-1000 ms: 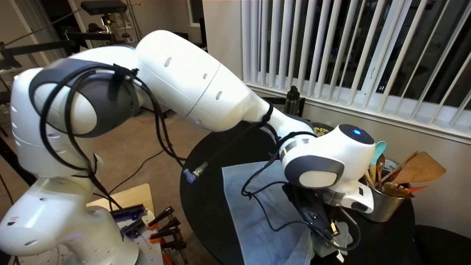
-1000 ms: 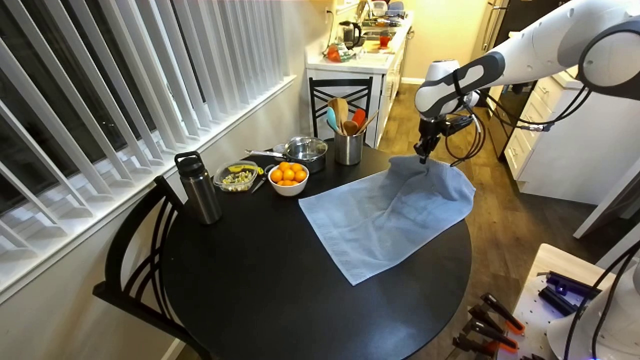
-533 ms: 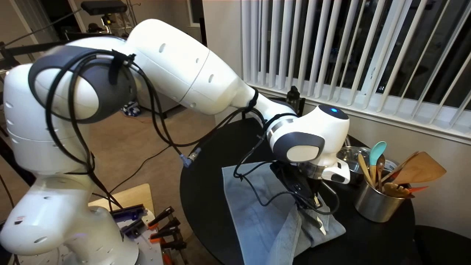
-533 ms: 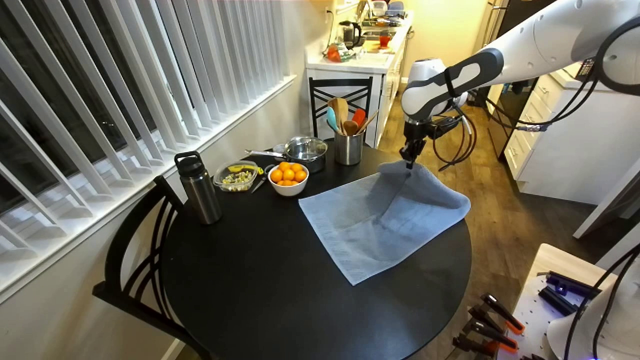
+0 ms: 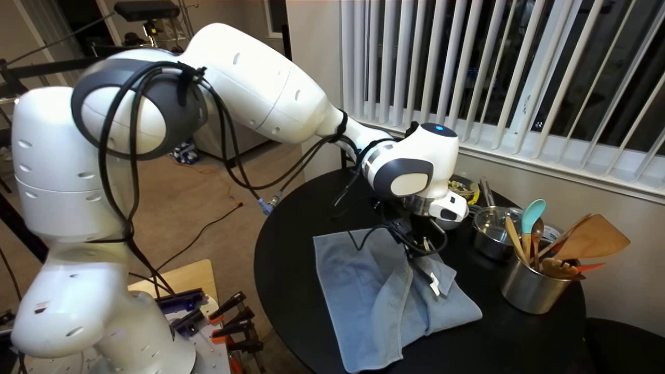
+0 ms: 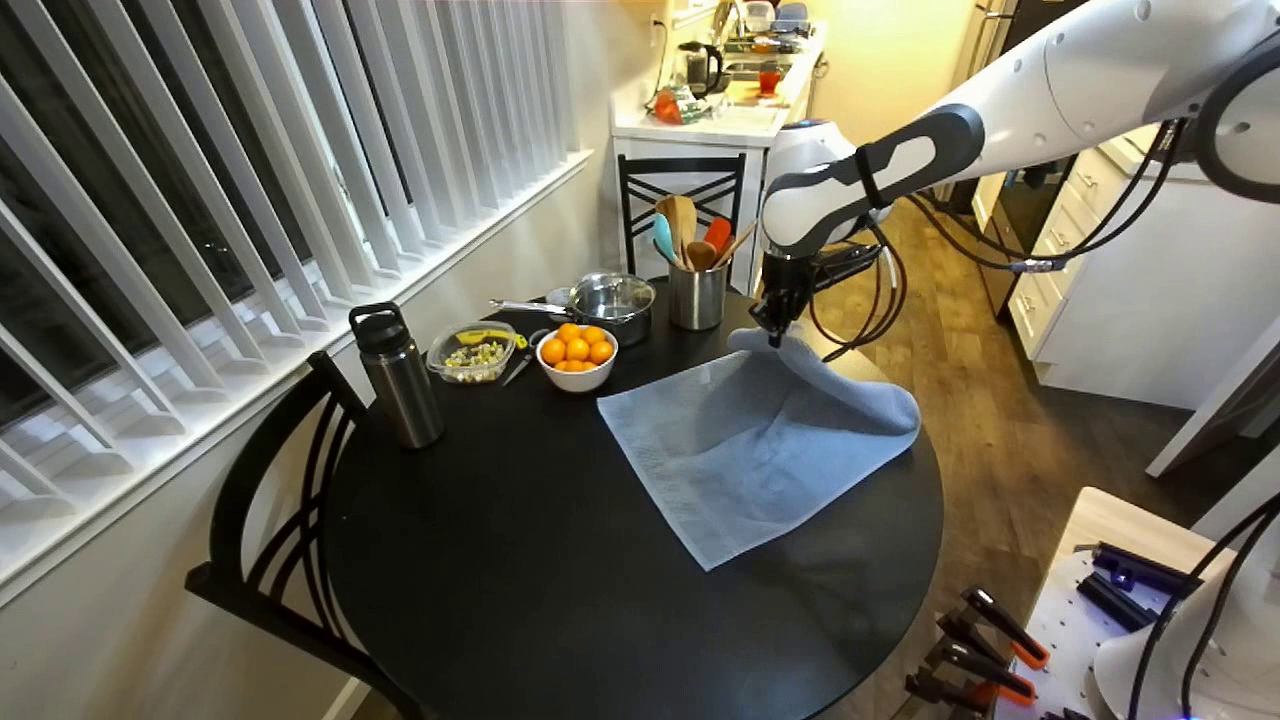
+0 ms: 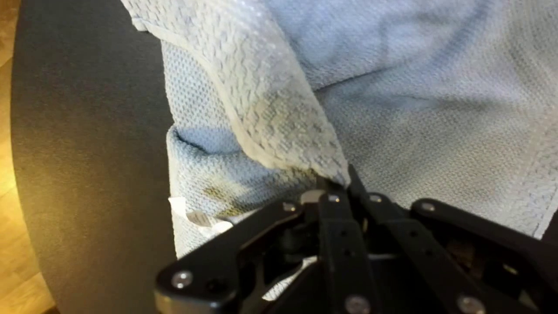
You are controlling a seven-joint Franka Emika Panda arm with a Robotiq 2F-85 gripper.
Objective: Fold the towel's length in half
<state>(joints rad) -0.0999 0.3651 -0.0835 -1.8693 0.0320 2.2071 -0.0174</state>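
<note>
Towel [image 6: 750, 465]: in an exterior view, its raised end has just shifted toward nine o'clock.
My tool [image 7: 339, 179]: clamped on that end.
Fold: advancing, I judge, yet unfinished.

- That yellow wall [image 6: 890, 75] glows warmly, top of an exterior view.
- Black window glass [image 5: 577, 104] upper right in an exterior view; dimness upper left.
- The white arm [image 5: 254, 67] there looks nearly washed out.
- Pale sheen on the table [image 6: 800, 668], low in an exterior view.
- In the wrist view, floor [image 7: 13, 244] burns yellow at left; shadows crease the towel [image 7: 392, 144].
</note>
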